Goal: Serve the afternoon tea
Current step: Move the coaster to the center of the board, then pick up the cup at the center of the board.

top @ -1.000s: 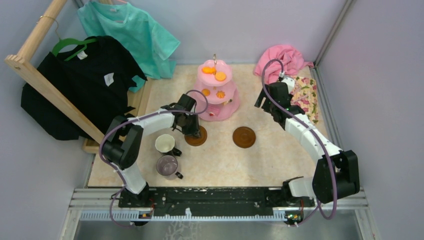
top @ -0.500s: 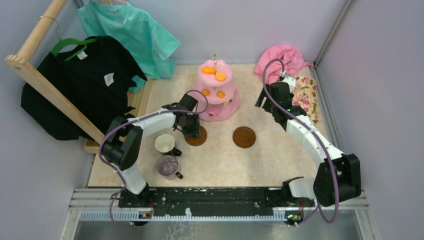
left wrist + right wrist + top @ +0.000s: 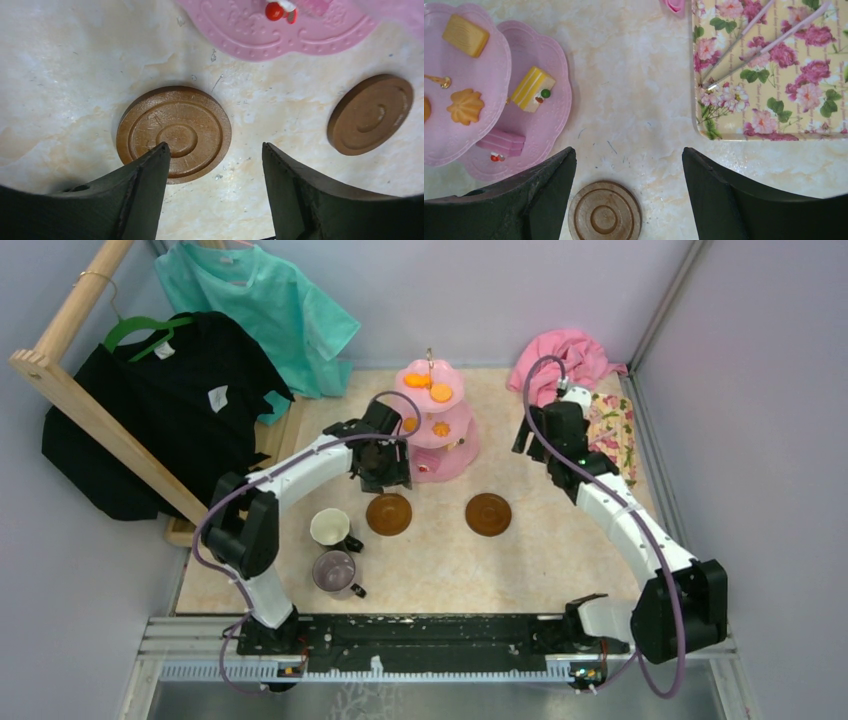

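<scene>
The pink three-tier cake stand [image 3: 432, 420] with orange snacks stands at the back centre. Two brown saucers lie flat in front of it, the left saucer [image 3: 389, 513] and the right saucer [image 3: 488, 513]. A white mug [image 3: 330, 527] and a grey-purple mug [image 3: 334, 570] stand at the near left. My left gripper [image 3: 380, 465] hovers open just behind the left saucer [image 3: 174, 132], with nothing between its fingers [image 3: 150, 170]. My right gripper [image 3: 628, 150] is open and empty above the table, with the right saucer [image 3: 605, 212] below it and the stand [image 3: 539, 125] to its left.
A pink cloth [image 3: 565, 355] lies in the back right corner, with a floral mat [image 3: 774, 70] beside it. A wooden clothes rack [image 3: 100, 420] with a black shirt [image 3: 150, 410] and a teal shirt [image 3: 260, 300] fills the left side. Walls close in on the table.
My left gripper has opened, let go of the left saucer and lifted back toward the stand. The saucer now lies flat, uncovered. The right arm has shifted slightly to the right.
</scene>
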`<move>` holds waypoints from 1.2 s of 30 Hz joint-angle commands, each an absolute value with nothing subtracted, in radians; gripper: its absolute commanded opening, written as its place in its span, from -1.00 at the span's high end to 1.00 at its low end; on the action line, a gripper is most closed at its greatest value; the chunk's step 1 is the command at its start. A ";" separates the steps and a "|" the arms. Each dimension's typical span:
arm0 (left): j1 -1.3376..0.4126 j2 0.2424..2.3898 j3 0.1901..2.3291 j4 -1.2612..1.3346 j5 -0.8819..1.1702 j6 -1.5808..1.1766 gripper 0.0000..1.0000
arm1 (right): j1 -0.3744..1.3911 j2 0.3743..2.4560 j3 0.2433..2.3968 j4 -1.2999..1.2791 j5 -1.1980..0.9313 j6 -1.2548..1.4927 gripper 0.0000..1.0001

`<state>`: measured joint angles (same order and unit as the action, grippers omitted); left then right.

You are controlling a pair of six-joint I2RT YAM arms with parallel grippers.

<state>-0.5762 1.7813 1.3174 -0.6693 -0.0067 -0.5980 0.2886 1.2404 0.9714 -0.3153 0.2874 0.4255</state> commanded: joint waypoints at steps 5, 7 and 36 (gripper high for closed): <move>-0.568 1.566 1.411 -0.723 -0.145 -0.647 -0.61 | 0.418 1.224 1.115 -0.346 0.205 0.268 -0.54; -0.559 1.476 1.381 -0.695 -0.222 -0.670 -0.65 | 0.500 1.237 1.134 -0.368 0.210 0.239 -0.54; -0.556 0.745 1.167 -0.665 -0.808 -0.687 -0.81 | 1.101 1.723 1.465 -0.481 -0.077 0.103 -0.49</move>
<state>-0.5591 0.7681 1.1259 -0.6476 -0.7544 -0.6811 1.0706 1.6726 1.3926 -0.5083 -0.0387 0.1204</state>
